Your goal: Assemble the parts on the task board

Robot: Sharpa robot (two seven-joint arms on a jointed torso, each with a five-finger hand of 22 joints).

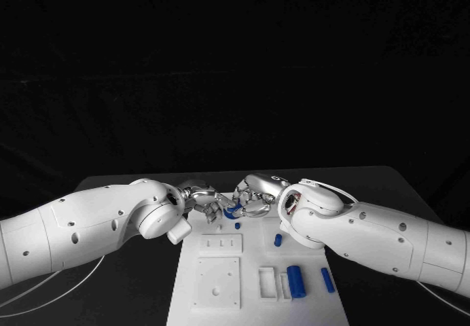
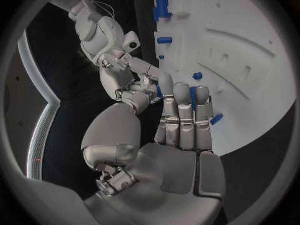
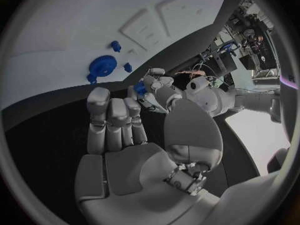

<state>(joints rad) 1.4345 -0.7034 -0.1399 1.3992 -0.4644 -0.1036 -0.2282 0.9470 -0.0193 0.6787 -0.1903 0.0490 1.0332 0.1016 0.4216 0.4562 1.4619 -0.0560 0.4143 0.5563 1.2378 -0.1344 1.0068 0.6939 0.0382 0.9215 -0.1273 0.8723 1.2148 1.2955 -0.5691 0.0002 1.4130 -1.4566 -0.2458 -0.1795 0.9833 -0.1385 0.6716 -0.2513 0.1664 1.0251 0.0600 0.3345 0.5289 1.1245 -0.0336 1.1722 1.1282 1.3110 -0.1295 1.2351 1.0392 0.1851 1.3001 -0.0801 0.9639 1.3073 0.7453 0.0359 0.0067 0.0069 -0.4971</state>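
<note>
Task board [image 1: 245,299]: plain white. Parts on it: blue cylinder [image 1: 296,281], blue peg [image 1: 327,280], small blue pin [image 1: 278,240]; blue gear [image 3: 102,65]. Desk [image 1: 137,272]: black. Left hand [image 1: 201,197], right hand [image 1: 257,198]: silver. Arms white.

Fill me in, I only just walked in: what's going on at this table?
The robot's left hand and right hand meet at the far end of the white task board, working a small blue part between their fingertips. Which hand grips it is unclear. Other blue parts lie on the board.
</note>
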